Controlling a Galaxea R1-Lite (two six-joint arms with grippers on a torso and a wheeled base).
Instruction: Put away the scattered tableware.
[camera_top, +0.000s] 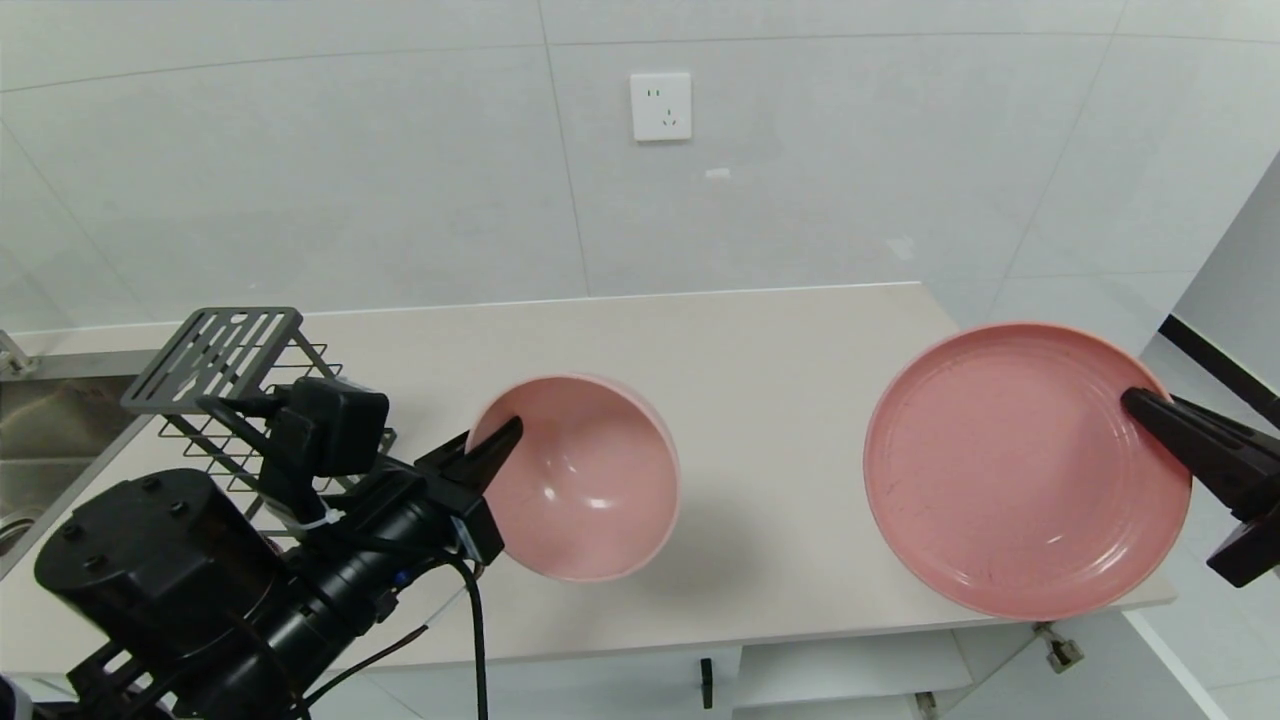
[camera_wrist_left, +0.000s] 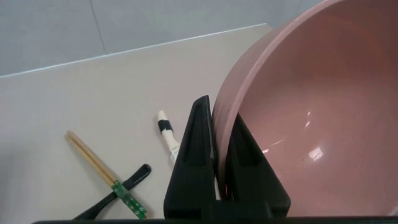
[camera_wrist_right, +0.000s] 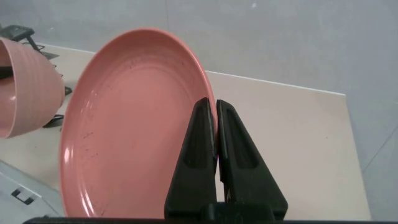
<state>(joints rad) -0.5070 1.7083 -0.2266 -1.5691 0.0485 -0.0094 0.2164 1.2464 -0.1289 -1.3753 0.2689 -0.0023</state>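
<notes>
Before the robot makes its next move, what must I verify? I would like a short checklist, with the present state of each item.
1. Grip of left hand on bowl rim: ok.
2. Grip of right hand on plate rim: ok.
3. Bowl and plate apart from each other: ok.
4. Room in the rack: cannot tell, the arm hides its inside.
5. The chopsticks put away: not ok, they lie on the counter.

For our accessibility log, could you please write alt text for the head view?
The left gripper clamps the rim of a pink bowl held above a beige counter, while the right gripper clamps the rim of a pink plate at the counter's right end. A black wire rack stands at the left end.
</notes>
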